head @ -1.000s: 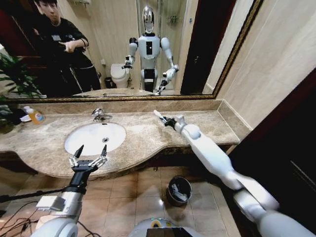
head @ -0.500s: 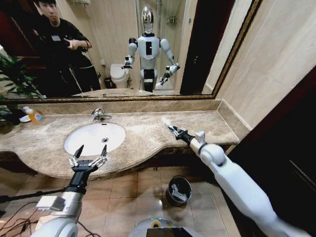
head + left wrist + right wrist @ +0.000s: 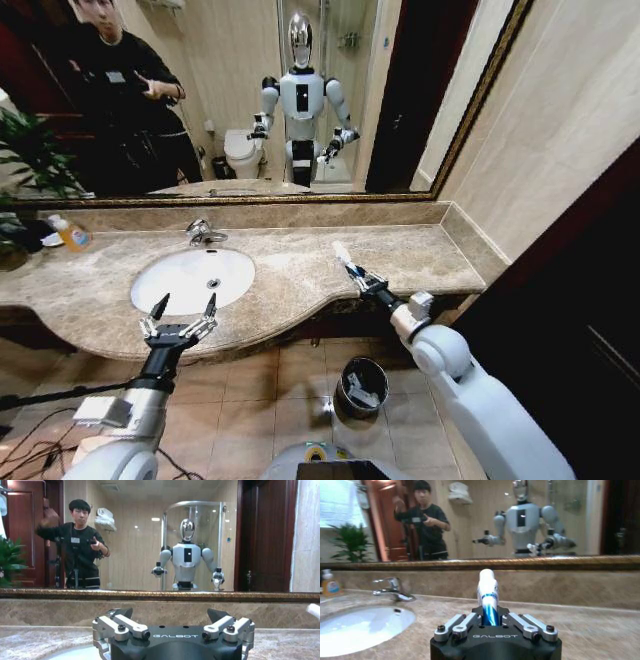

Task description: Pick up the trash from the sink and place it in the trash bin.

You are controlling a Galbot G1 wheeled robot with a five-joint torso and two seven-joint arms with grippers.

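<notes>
Tube (image 3: pixel 487 596) white w/ blue stripes; sink (image 3: pixel 192 279) white; counter (image 3: pixel 300 270) beige-brown marble.

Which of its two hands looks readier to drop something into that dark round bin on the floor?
Right: the right hand grips a white-and-blue tube near the trash bin; the left hand hangs open over the sink.

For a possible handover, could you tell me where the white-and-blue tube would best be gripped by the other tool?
Probably the free white tip of the white-and-blue tube, approached from the mirror side: the right tool already clamps its blue lower end, and the tip juts clear above the marble counter.
</notes>
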